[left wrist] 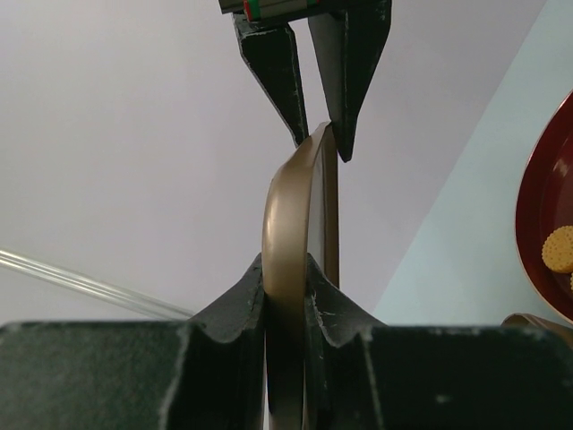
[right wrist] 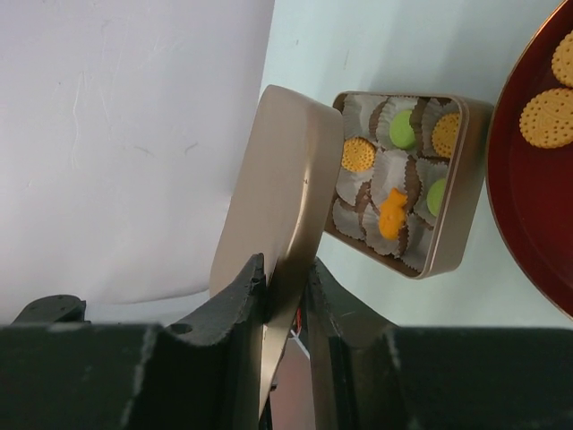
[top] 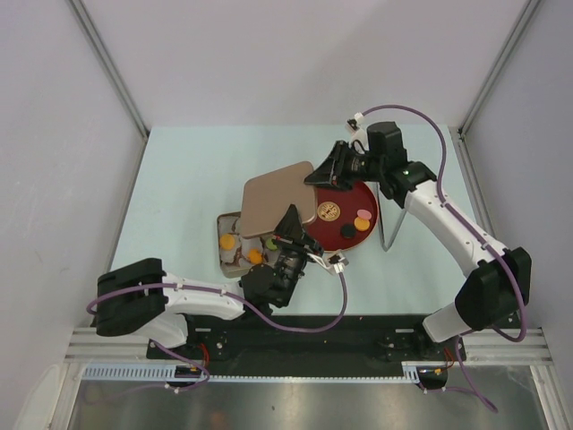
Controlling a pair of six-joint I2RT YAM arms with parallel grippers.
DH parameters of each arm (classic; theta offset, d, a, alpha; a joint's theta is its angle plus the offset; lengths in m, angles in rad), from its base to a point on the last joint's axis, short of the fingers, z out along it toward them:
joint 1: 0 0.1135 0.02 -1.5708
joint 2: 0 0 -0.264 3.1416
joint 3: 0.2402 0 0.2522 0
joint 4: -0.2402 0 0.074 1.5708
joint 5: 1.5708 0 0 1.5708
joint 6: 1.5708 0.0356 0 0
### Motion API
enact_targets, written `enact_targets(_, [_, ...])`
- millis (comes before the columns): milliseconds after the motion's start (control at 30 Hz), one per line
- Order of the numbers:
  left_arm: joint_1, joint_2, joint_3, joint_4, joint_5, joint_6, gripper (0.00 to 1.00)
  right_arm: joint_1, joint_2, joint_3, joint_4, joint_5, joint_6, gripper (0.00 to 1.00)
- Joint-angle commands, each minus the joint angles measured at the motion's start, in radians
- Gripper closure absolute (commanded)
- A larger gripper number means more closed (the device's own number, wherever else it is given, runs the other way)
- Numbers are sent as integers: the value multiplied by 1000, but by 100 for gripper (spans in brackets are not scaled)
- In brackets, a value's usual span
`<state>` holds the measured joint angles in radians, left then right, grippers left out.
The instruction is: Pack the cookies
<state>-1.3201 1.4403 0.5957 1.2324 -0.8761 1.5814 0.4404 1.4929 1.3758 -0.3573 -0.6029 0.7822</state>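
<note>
The tan lid [top: 277, 199] is held in the air over the open tan tin [top: 224, 262], tilted. My left gripper [top: 291, 228] is shut on its near edge, seen edge-on in the left wrist view [left wrist: 286, 269]. My right gripper [top: 324, 172] is shut on its far corner [right wrist: 286, 273]. The tin [right wrist: 448, 242] holds paper cups with orange cookies [right wrist: 358, 154] and green cookies [right wrist: 403, 130]. The dark-red plate [top: 367, 193] carries a patterned tan cookie [top: 329, 211], a pink one [top: 363, 213], an orange one [top: 360, 224] and a black one [top: 347, 231].
The plate sits right of the tin, under the right arm. A grey stand [top: 394, 224] is just right of the plate. Grey walls close in the pale table [top: 197, 170] on three sides.
</note>
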Motion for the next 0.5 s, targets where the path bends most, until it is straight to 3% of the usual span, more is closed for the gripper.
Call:
enact_targets(0, [1, -38, 46, 188, -29, 46, 100, -19, 3, 72, -64, 3, -101, 100])
enact_targets(33, [1, -40, 46, 199, -27, 60, 100, -11, 18, 78, -74, -12, -113, 89])
enact_targets(133, [1, -40, 42, 223, -18, 84, 99, 7, 32, 91, -103, -18, -126, 72])
enact_targets(467, [-1, -21, 49, 271, -17, 104, 100, 41, 84, 118, -166, -29, -166, 47])
